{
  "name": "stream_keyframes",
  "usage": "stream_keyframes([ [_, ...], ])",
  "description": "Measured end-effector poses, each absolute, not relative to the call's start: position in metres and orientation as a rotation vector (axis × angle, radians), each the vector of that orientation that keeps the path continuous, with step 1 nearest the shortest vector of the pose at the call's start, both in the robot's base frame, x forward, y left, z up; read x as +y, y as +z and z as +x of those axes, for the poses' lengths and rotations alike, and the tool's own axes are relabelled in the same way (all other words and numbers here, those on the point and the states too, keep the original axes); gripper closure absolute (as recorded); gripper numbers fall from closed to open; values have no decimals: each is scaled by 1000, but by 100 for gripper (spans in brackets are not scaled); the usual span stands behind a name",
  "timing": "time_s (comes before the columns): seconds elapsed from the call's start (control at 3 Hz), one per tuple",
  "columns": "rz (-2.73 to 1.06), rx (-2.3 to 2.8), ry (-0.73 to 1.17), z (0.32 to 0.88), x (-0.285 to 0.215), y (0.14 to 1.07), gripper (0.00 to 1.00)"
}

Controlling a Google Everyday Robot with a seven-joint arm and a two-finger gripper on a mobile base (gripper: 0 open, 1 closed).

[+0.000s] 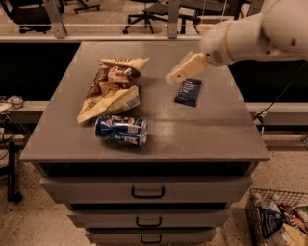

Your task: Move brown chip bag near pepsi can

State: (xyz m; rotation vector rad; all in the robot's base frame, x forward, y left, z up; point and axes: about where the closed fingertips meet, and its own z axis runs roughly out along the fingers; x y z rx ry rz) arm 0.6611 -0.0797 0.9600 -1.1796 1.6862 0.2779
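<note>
The brown chip bag lies flat on the left half of the grey cabinet top, its lower edge just above the pepsi can. The pepsi can lies on its side near the front edge, close to the bag's lower end. My gripper hangs above the cabinet top to the right of the bag, clear of it, just over the upper left of a navy packet. Nothing shows in the gripper.
A small dark navy snack packet lies right of centre. The cabinet has drawers below. A wire basket with packets stands on the floor at the lower right. Office chairs stand behind.
</note>
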Motion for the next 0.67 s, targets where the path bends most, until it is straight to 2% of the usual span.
stream_keyframes([
  [0.33,-1102,1636,188,672,-148,988,0],
  [0.67,-1103,1637,191,672,-146,987,0],
])
